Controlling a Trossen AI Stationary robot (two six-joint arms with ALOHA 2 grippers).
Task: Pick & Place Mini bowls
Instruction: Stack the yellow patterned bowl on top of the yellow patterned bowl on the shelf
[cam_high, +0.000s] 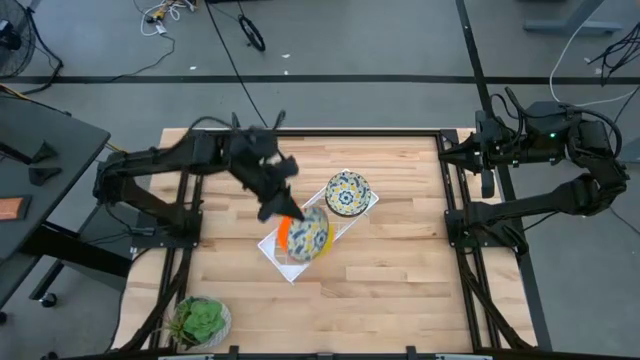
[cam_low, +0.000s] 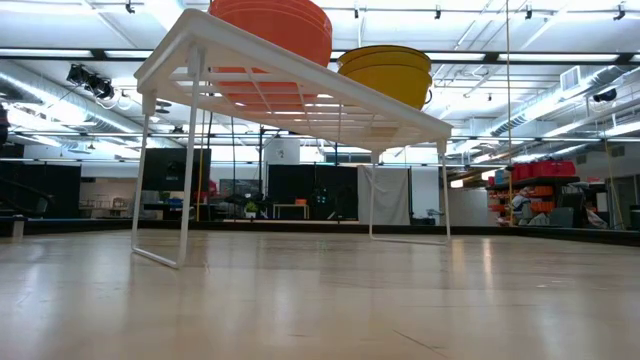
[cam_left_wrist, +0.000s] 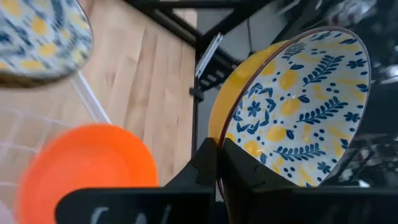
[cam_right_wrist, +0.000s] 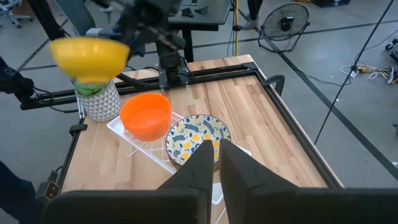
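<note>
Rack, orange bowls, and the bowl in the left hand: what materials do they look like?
Rack: thin white wire grid, probably coated metal. Orange bowls: uniform matte orange, probably plastic. Patterned bowl clamped by the left hand: glossy printed floral inside, yellow outside, either glazed ceramic or melamine; looks can't settle it.

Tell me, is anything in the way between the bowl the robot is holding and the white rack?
The left gripper holds the flowery bowl in the air above the rack. Below it sit the orange bowls, so that spot is taken. The right gripper waits at the table's right edge.
</note>
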